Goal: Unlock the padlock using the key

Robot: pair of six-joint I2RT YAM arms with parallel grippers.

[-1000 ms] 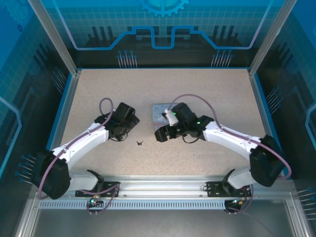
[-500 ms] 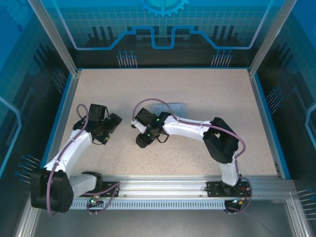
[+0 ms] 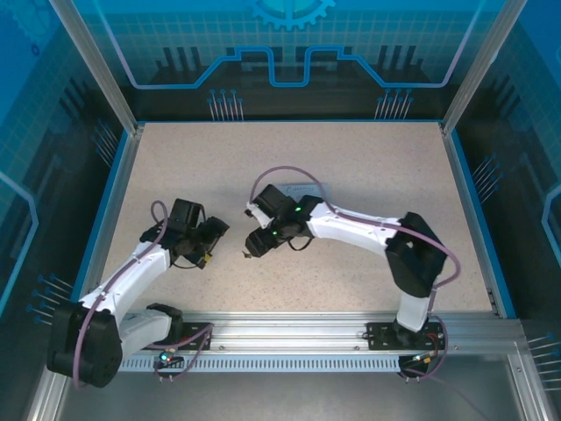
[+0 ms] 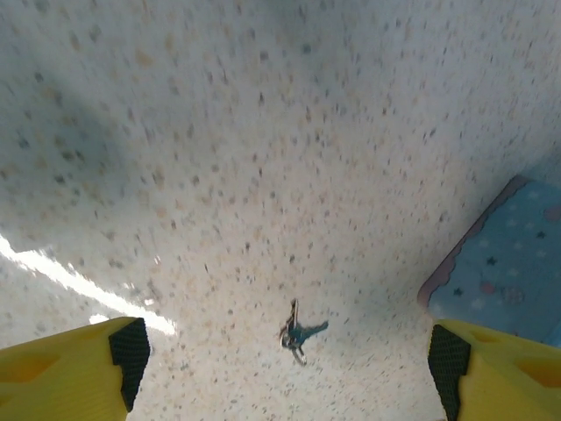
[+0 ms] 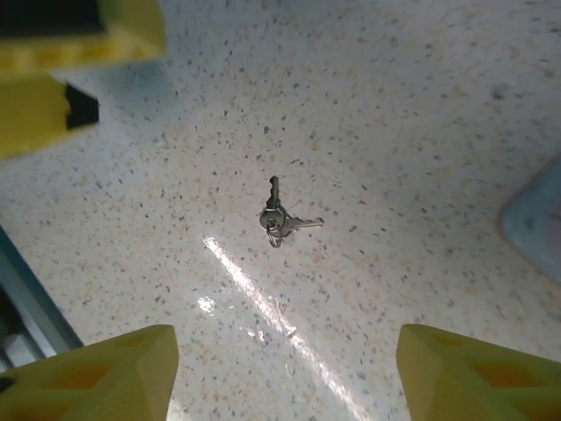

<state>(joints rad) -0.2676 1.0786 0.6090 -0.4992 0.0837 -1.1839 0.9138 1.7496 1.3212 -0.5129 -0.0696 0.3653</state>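
Top external: left gripper [image 3: 216,239] sits left of table centre, nose pointing right across the speckled table [image 3: 377,158].

Left wrist: its yellow fingers [image 4: 70,373] are spread wide at the bottom corners, with nothing between them. The key [image 4: 296,333] lies flat and loose on the table just ahead of the gap. It sits on a small ring with what looks like a second key.

Top external: right gripper [image 3: 252,243] faces the left one from the right, close by.

Right wrist: jaws spread here too and gripping nothing. The key is ahead of them at mid-frame, and the left gripper's yellow tips show beyond it at top left.

The pale blue tin [image 3: 302,188] is right of the key, partly covered by the right arm. One corner shows at the right edge of both wrist views. Key and tin are apart.
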